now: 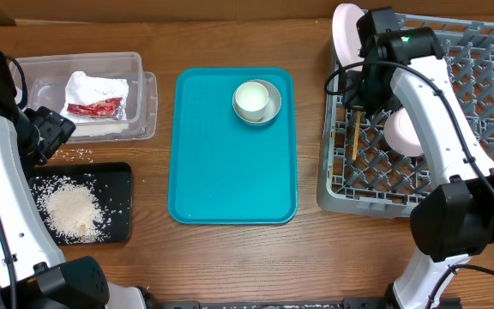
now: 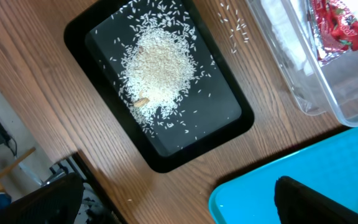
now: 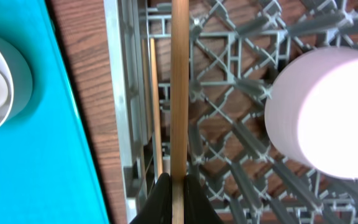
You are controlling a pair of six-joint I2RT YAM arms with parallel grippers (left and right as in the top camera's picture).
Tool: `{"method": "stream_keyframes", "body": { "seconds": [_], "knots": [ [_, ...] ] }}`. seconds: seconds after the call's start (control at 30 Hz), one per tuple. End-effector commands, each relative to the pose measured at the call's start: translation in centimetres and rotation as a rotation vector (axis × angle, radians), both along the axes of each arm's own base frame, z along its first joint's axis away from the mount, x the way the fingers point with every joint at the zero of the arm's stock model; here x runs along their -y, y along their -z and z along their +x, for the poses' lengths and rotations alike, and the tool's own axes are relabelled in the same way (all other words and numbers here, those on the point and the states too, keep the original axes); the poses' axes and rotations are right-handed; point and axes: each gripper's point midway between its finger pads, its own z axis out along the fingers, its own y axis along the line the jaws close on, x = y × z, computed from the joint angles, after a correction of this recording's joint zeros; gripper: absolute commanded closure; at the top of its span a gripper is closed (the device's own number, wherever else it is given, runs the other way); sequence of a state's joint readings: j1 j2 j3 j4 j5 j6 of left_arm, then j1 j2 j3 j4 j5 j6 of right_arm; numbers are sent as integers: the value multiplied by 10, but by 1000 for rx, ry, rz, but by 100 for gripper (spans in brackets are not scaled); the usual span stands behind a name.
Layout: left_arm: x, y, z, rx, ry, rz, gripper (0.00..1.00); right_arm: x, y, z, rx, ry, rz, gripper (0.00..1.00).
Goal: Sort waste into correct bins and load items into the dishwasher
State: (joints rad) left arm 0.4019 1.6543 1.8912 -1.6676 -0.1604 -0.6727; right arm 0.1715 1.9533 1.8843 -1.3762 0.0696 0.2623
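My right gripper is shut on a wooden chopstick and holds it over the left side of the grey dish rack; it also shows overhead. A second chopstick lies in the rack. A pale plate and a small pale pink bowl sit in the rack. A white cup sits in the grey-green bowl. My left gripper is open and empty beside the black tray of rice. The clear tub holds a napkin and the red wrapper.
The teal serving tray lies in the middle and carries the stacked bowl and cup at its far right corner. A few loose rice grains lie on the wooden table between the tub and the black tray.
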Motion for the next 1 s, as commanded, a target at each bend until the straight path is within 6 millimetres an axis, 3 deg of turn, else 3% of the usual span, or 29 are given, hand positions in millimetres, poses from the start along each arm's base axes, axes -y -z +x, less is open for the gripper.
{"method": "stream_keyframes", "body": {
  "seconds": [0.0, 0.13, 0.23, 0.27, 0.43, 0.6, 0.77, 0.9, 0.93, 0.97],
  "knots": [
    [-2, 2, 0, -11, 15, 2, 0, -6, 4, -5, -10, -42, 31, 96],
    [-2, 2, 1, -10, 15, 2, 0, -6, 14, -7, -27, -53, 30, 91],
    [-2, 2, 1, -10, 15, 2, 0, -6, 22, -8, -35, -53, 29, 74],
    [-2, 2, 1, -9, 14, 2, 0, -6, 24, -9, -40, -53, 32, 73],
    [-2, 2, 1, -7, 14, 3, 0, -17, 25, -13, -57, -64, 91, 74],
    [-2, 2, 1, -7, 14, 3, 0, -37, 20, -13, -56, -86, 199, 87],
    [-2, 2, 1, -7, 15, 3, 0, -64, -5, -7, -11, -129, 331, 86],
    [-2, 2, 1, -7, 15, 3, 0, -97, -32, 6, 84, -204, 434, 74],
    [-2, 2, 1, -8, 15, 3, 0, -105, -37, 10, 111, -226, 451, 68],
    [-2, 2, 1, -7, 15, 3, 0, -116, -41, 14, 140, -252, 466, 54]
  ]
}}
